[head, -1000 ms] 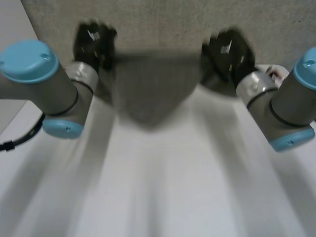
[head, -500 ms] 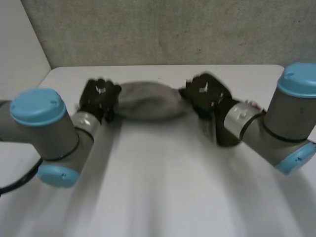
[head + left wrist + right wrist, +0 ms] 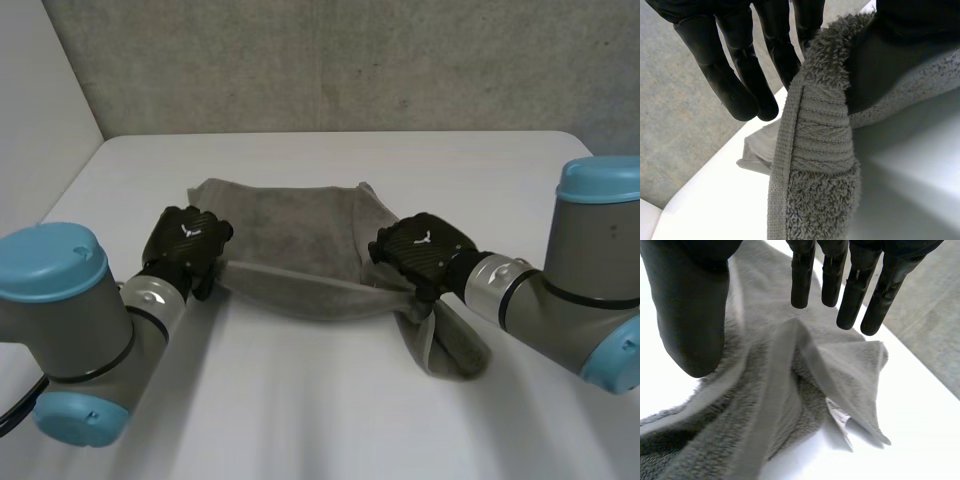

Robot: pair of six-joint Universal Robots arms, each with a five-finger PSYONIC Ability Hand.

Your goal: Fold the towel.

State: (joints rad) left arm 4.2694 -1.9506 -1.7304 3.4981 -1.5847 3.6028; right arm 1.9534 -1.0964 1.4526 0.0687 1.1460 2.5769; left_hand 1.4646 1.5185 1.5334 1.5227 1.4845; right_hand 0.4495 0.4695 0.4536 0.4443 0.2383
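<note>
Fingers (image 3: 722,75) of the left hand (image 3: 185,245) pinch the towel (image 3: 290,230); the right hand (image 3: 425,250) hangs slack (fingers straight), so pulling could skew the fold

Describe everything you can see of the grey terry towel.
The grey terry towel is fluffy looped cloth with a flat woven band near its hem. It lies spread but rumpled on the white table, its near edge raised between the hands. The left hand pinches the left near corner; the right hand is at the right end, where cloth bunches beneath its wrist.
</note>
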